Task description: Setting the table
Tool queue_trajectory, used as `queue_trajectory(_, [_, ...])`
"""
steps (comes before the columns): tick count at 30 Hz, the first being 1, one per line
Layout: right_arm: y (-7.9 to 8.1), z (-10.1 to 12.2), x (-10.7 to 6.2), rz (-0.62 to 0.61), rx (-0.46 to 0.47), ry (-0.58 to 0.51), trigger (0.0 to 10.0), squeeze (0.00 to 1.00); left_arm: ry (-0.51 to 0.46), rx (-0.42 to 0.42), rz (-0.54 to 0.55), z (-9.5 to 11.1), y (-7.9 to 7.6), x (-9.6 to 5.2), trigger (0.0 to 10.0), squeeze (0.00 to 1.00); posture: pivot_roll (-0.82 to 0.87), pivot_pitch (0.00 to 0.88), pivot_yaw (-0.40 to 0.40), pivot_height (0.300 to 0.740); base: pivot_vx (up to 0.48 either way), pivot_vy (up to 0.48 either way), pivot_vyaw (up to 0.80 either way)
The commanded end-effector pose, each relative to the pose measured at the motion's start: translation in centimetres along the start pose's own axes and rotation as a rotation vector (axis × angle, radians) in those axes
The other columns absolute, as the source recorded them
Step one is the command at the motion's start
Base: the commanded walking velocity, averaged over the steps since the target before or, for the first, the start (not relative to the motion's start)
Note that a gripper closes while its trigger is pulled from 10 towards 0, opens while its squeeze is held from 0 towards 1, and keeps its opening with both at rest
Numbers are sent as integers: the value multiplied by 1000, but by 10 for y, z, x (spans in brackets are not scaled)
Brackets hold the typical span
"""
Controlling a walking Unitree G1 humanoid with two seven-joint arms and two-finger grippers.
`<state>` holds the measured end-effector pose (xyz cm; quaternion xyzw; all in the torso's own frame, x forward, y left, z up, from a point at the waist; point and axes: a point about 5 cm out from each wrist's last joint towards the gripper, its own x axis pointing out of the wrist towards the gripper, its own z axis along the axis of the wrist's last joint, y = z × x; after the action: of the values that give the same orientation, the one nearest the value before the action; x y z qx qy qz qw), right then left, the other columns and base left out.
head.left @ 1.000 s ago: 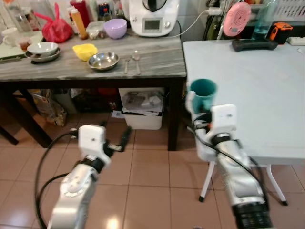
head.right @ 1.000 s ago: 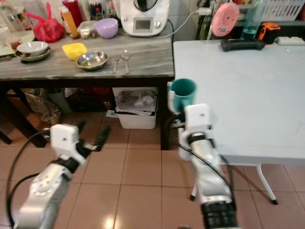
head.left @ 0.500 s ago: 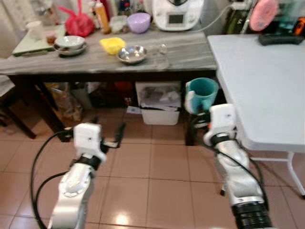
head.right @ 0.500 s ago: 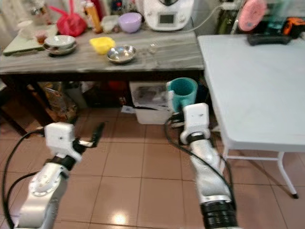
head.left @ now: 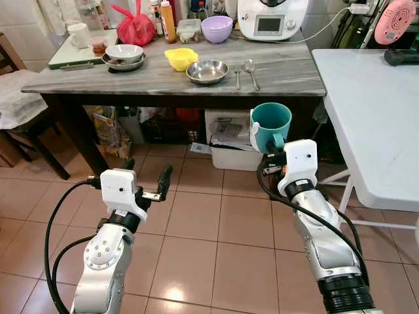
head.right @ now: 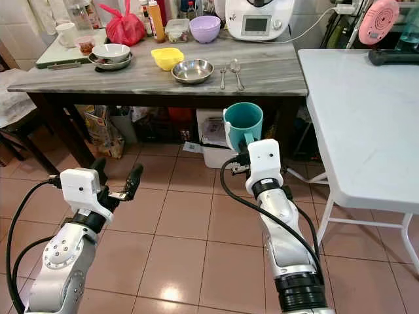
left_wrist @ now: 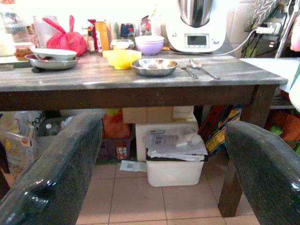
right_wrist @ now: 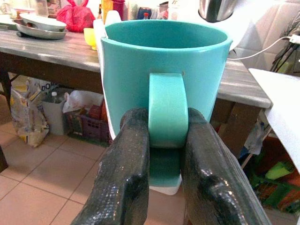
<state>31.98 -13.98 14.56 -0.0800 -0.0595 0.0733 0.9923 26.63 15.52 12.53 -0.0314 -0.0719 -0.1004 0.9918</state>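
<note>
Teal mug [right_wrist: 165,70] pinched by its handle in right gripper [right_wrist: 161,140] jaws, upright before dark counter [head.left: 196,82]; left gripper [left_wrist: 164,154] jaws wide, empty.

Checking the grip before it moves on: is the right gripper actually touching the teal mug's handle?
Touching. The right wrist view shows the right gripper with both black fingers pressed against the sides of the teal mug handle.

Red plastic bag [head.left: 134,27], upper left of frame, on the dark counter [head.left: 98,82]. White kitchen appliance [head.left: 272,18], top centre (cable trailing right). White bin [head.left: 230,140] of papers, centre, underneath. Pink round fan [head.left: 396,12], top right corner. Terracotta tiled floor [head.left: 196,248], lower frame.
</note>
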Motion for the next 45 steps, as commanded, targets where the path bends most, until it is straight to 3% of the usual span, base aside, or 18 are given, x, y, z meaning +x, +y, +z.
queue_trajectory(1, [2,5,3,12,-3,-26,10000,0,-12,4,-7,2,1,1,10000,0,-95,60,75,740,412,0,0])
queue_trajectory(11, [5,7,3,28,-40,-43,10000,0,-8,-2,-17,2,-1,1,10000,0,-94,56,79,740,455,0,0])
queue_trajectory(33, [5,8,4,15,-44,-53,10000,0,-30,-10,-55,6,-11,9,10000,0,-103,51,84,740,459,0,516])
queue_trajectory(45, [4,26,10,-4,-8,-105,10000,0,-37,-13,-62,8,-13,10,10000,0,-112,49,81,740,459,0,369])
